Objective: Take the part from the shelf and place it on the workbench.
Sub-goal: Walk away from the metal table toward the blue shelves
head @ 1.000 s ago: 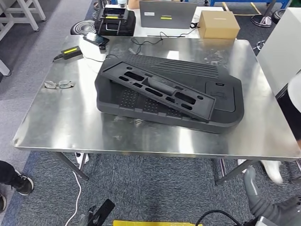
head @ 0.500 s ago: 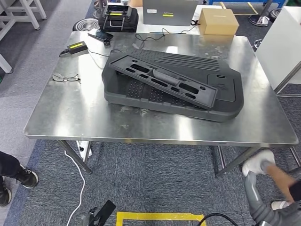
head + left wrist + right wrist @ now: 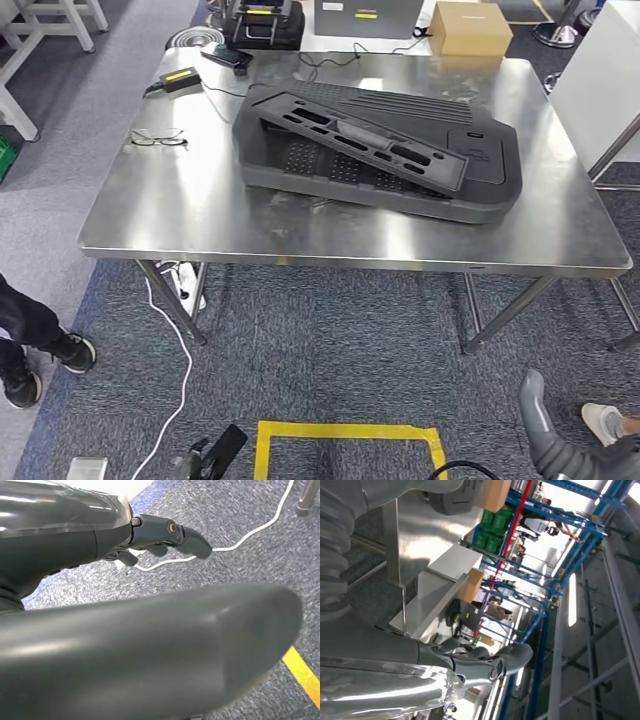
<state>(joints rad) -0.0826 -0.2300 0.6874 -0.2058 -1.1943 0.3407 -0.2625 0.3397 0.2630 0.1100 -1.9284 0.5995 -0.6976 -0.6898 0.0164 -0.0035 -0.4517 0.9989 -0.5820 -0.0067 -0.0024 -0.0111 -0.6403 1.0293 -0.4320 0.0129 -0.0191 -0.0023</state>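
Spectacles [image 3: 158, 139] lie near the left edge of the surface [image 3: 189, 215]. A black adapter with a yellow label [image 3: 174, 79] sits at the far left corner, its thin cable running along the far edge; a dark phone [image 3: 226, 57] lies just beyond it. Past the far edge stand a black case [image 3: 266, 22], a grey laptop with a yellow label [image 3: 367, 16] and a brown carton [image 3: 469, 28]. On the carpeted floor [image 3: 332, 340], a white cable [image 3: 175, 375] trails beneath the left edge, a yellow taped outline [image 3: 343, 435] lies in front, and a person's dark shoe [image 3: 69, 352] appears at left.
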